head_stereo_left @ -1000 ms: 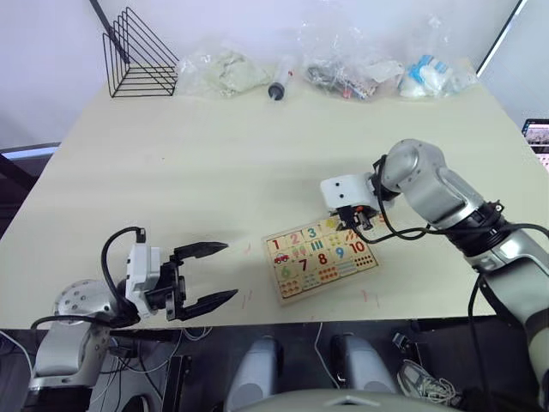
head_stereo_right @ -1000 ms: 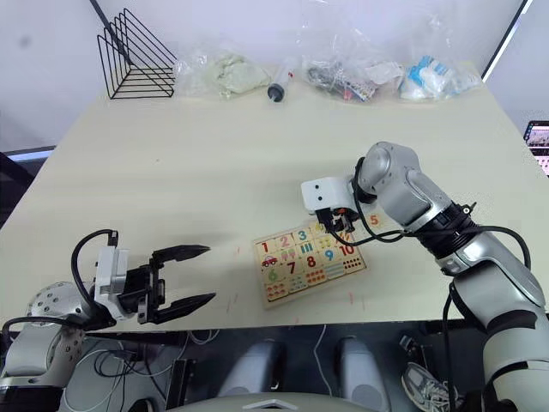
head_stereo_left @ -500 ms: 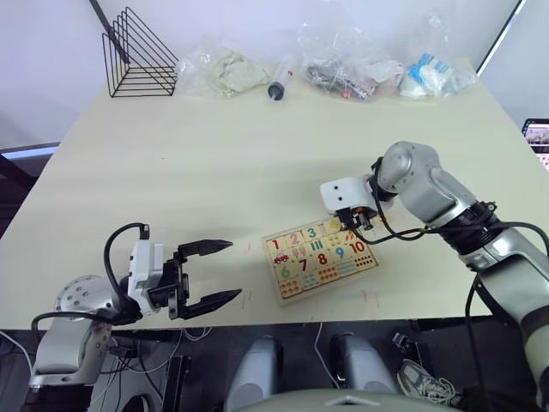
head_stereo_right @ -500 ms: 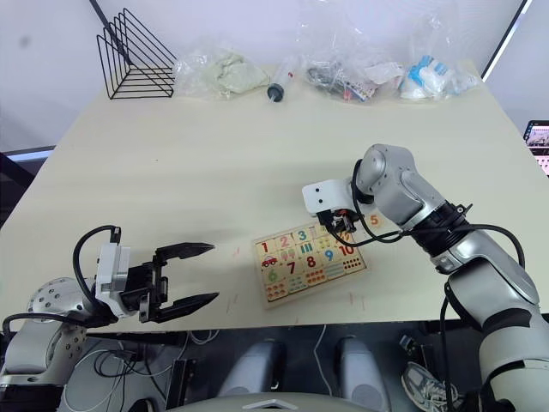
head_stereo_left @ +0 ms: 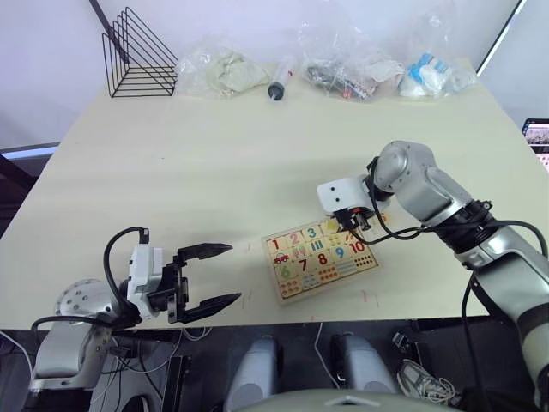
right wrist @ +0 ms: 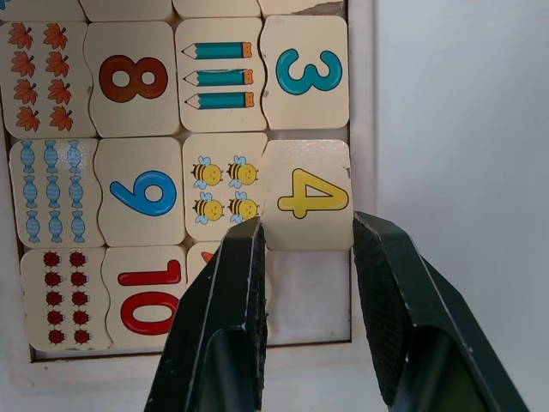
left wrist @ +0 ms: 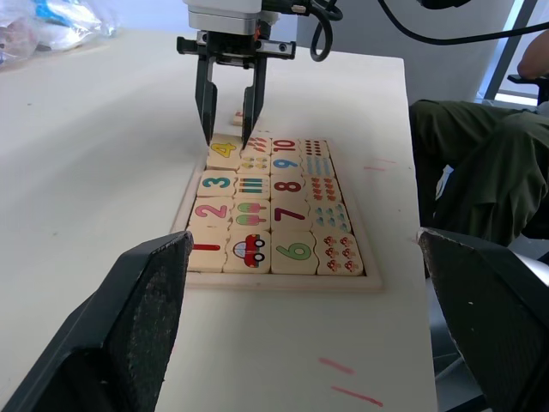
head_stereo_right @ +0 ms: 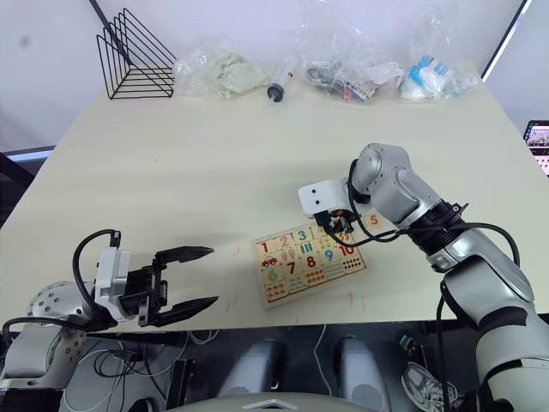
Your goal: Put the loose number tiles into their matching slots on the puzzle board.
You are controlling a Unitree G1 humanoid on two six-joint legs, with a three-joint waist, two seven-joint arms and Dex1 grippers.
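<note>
Tiles 1 to 4 sit in the puzzle board (head_stereo_left: 323, 260) — right claw (right wrist: 304, 257) closed on tile 4 (right wrist: 307, 195).

Tile 4 (right wrist: 306, 196) lies slightly askew in the puzzle board (right wrist: 364, 103).

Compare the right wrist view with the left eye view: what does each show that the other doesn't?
Right wrist view alone: the empty slot beyond the 4 tile, which sits slightly askew in its recess, and the right gripper closed on that tile. Left eye view alone: the open left gripper off the board, a wire rack and bagged items at the table's far edge. Both: the puzzle board and its numbered tiles.
</note>
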